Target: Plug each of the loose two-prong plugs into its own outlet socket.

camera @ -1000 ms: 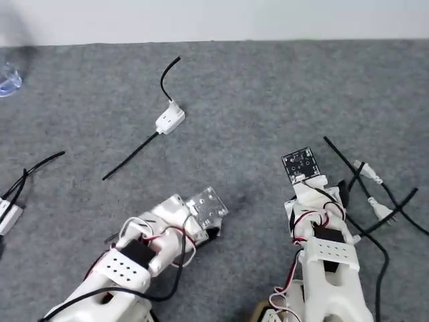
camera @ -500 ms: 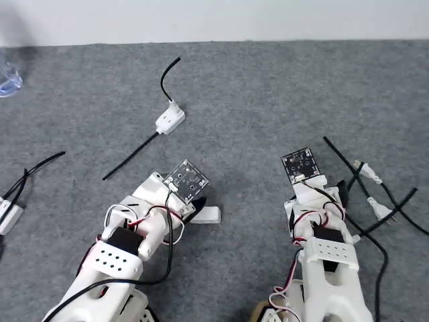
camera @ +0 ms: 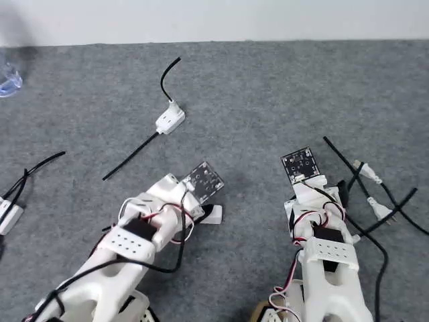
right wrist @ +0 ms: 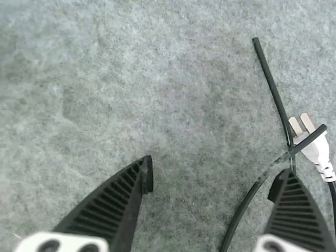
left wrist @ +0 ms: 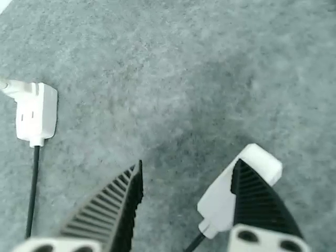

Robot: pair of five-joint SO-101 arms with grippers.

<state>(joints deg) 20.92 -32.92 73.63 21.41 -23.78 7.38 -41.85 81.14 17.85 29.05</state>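
A white outlet socket (camera: 169,119) on a black cord lies on the grey carpet at the back left; it shows slots-up (left wrist: 35,112) in the left wrist view. A second white socket piece (camera: 212,215) (left wrist: 237,185) lies beside one finger of my left gripper (left wrist: 184,195), which is open and grips nothing. My right gripper (right wrist: 210,195) is open over carpet and a black cord. A white two-prong plug (right wrist: 314,144) lies just outside one of its fingers. In the high view two such plugs (camera: 369,172) (camera: 382,211) lie among crossed black cords right of that arm.
A third white socket (camera: 7,216) with black cords sits at the carpet's left edge. A clear plastic item (camera: 8,79) lies at the far left back. A white wall borders the carpet behind. Open carpet stretches between the two arms and toward the back.
My left arm's wrist has moved toward the back, then swung slightly right; the white socket piece beside it came into sight. The right arm has stayed still.
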